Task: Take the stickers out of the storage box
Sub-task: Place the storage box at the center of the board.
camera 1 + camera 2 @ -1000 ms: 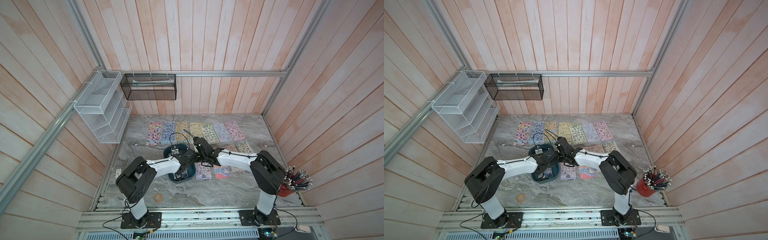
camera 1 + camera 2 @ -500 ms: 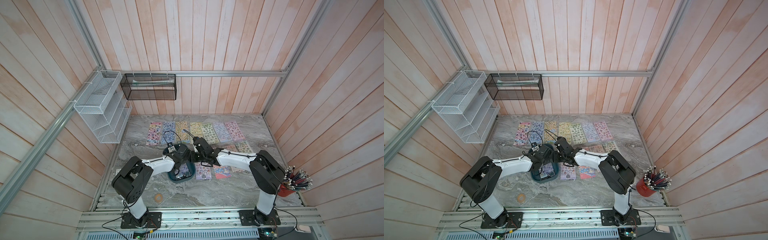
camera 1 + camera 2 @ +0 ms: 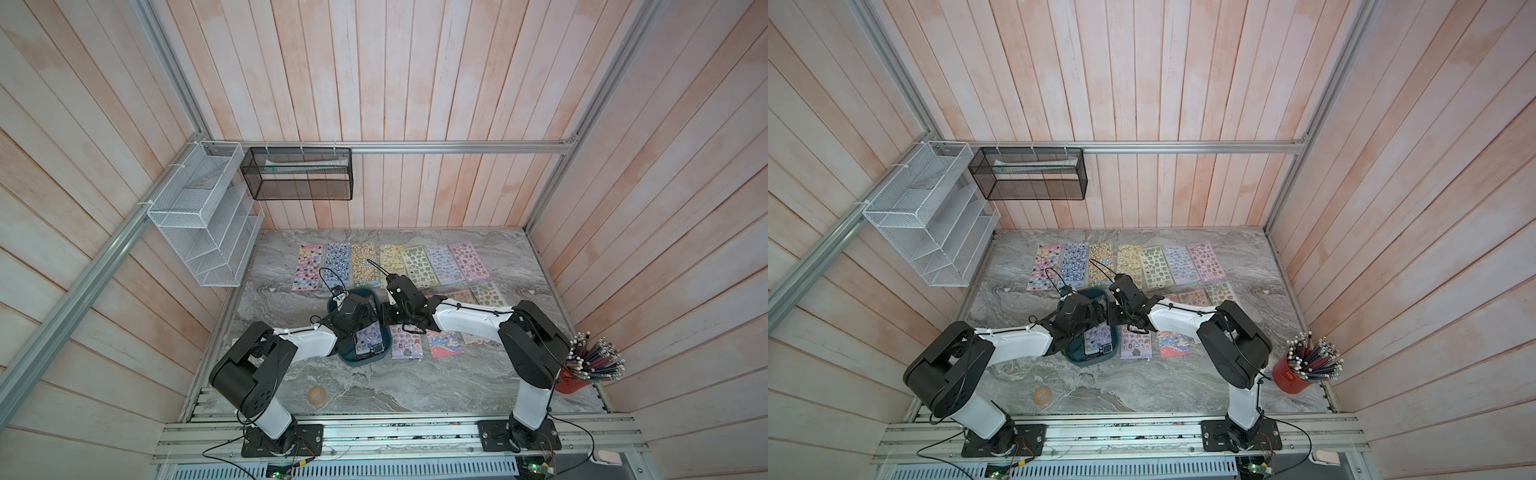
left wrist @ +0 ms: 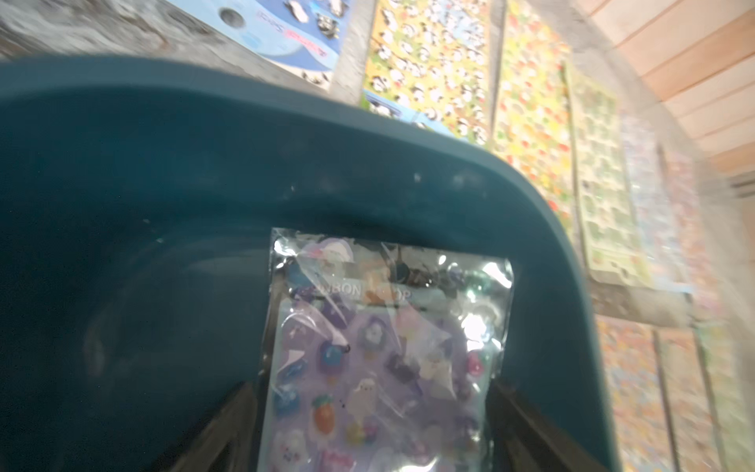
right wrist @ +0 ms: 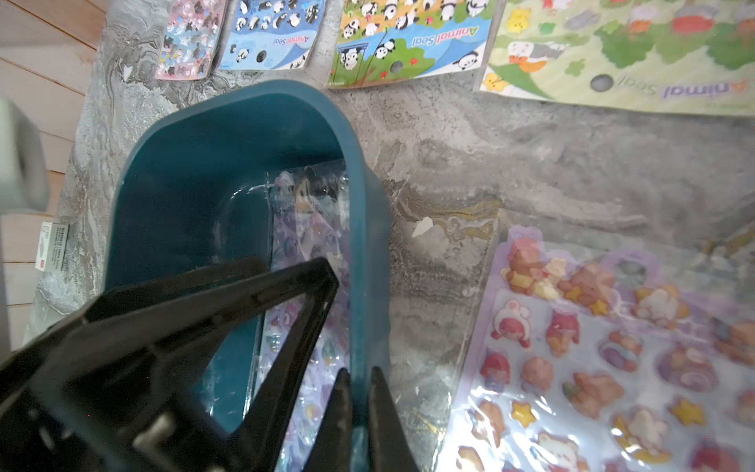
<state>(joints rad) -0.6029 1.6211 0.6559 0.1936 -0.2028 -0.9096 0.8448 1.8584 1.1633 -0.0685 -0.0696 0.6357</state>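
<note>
Teal storage box (image 5: 228, 122), right jaws pinching its wall, left jaws wide astride lilac stickers (image 4: 380, 359)

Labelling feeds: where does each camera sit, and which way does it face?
Both top views: high at the front, looking down on the table; both arms show.
Left wrist: left arm, looks into the storage box at a lilac sticker sheet; open left claw.
Right wrist: right arm, faces the box; right claw pinches its wall.
All share box and sheet.
</note>
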